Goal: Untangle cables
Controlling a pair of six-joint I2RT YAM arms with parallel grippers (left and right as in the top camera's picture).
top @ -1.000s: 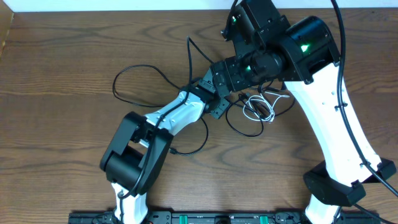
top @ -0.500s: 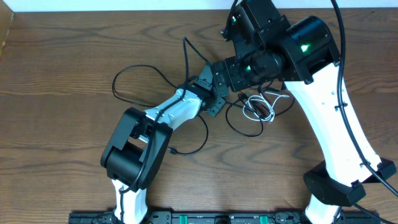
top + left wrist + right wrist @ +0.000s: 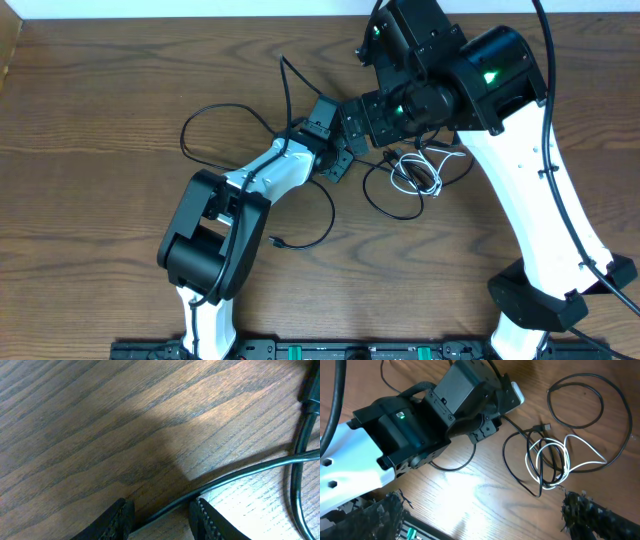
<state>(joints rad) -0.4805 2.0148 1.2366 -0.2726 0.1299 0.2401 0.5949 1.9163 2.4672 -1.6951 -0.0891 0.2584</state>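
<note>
Dark brown wood-grain table [image 3: 90, 200], grain running crosswise, bright glare patch on it in the right wrist view. White wall strip [image 3: 200, 8] along the table's far edge. Black rail [image 3: 350, 351] with green bits along the table's near edge.

On the surface [image 3: 100, 120], cable tangle [image 3: 410, 178] sits right of centre, beside the right arm [image 3: 520, 180]; left tool [image 3: 160, 510] just left of it, one cable [image 3: 240, 472] running between its fingers; another loop [image 3: 215, 108] lies further left.
</note>
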